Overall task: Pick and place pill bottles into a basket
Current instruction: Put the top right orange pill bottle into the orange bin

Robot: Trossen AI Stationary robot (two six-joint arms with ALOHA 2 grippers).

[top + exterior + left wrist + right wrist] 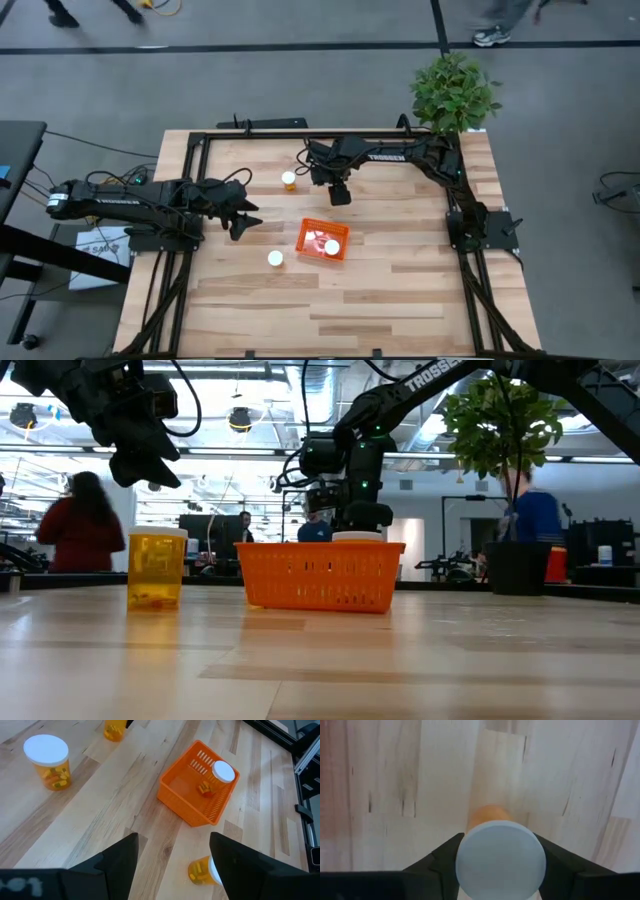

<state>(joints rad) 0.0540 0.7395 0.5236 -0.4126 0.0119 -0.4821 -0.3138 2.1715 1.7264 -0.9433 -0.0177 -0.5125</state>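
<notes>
The orange basket [322, 240] sits mid-table with one pill bottle [216, 776] standing in it. A second bottle [275, 258] stands on its base left of the basket, toward the table's near edge, and shows large in the low view [155, 568]. A third bottle [289, 180] stands toward the far edge. My right gripper [340, 195] is just beyond the basket's far side, shut on the fourth bottle [500, 862]. My left gripper [243, 222] is open and empty above the table, left of the basket. My right gripper pinches the bottle between its two fingers [440, 857] at the sides of the white cap [466, 857]. The fingers come from above, pointing down. The bottle is upright, its orange body [489, 815] below the cap. The basket hides its lower end in the low view.
A potted plant [455, 92] stands at the table's far right corner. A black frame [300, 133] runs along the table's edges. People move about in the room behind the table [85, 525]. Bare wood lies toward the table's near edge [350, 310].
</notes>
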